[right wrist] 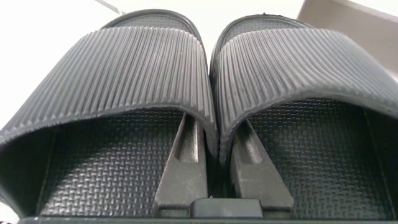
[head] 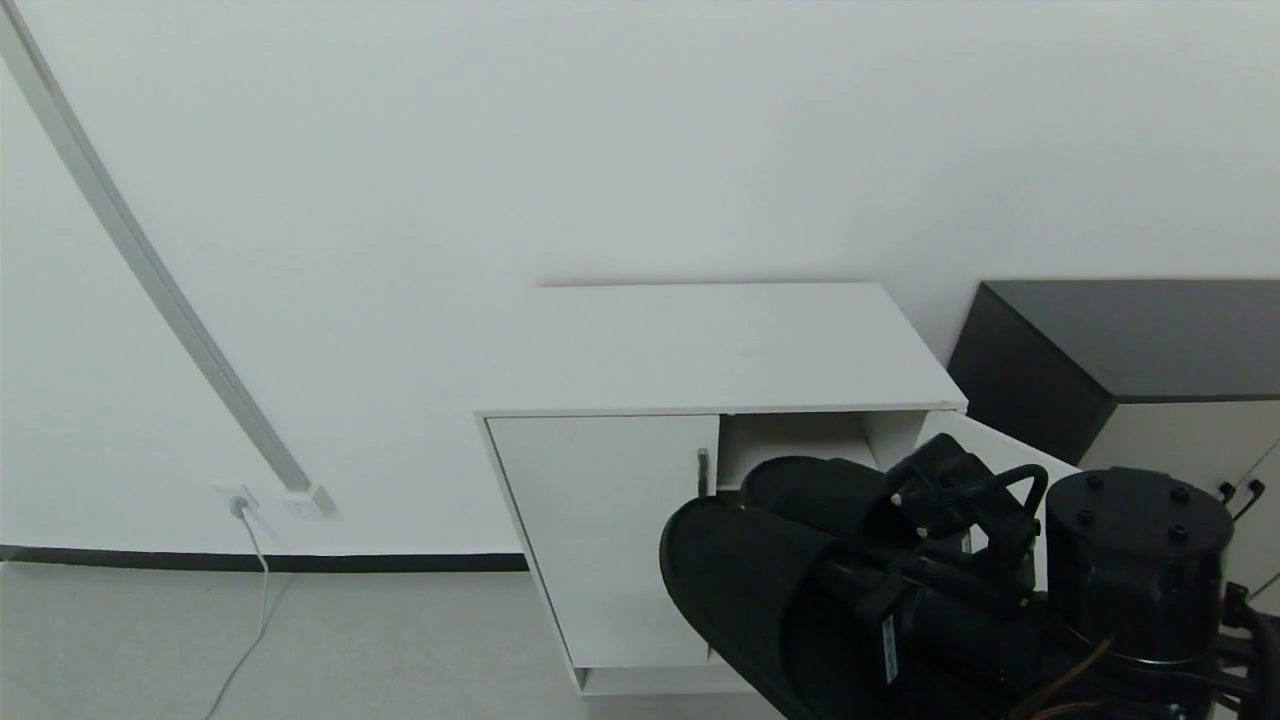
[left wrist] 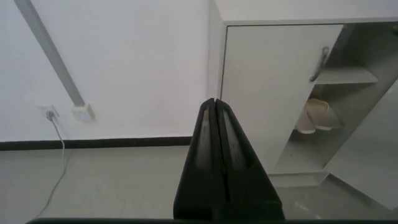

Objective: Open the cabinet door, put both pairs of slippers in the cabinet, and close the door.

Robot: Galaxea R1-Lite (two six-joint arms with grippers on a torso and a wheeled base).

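R gripper (right wrist: 214,124) pinches the touching inner strap edges of the black slippers (head: 760,560), one finger inside each. The pair is held side by side in front of the white cabinet (head: 720,345). The right door (head: 1000,450) is swung open and the left door (head: 600,520) is shut. L gripper (left wrist: 215,106), jaws pressed together, points toward the cabinet. Beige slippers (left wrist: 317,115) sit inside, under a shelf (left wrist: 345,76).

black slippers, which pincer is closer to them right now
Right. The right pincer is shut on the black slippers, one finger inside each, at the open side of the cabinet. The left pincer is shut and empty, back from the cabinet, facing its closed door.
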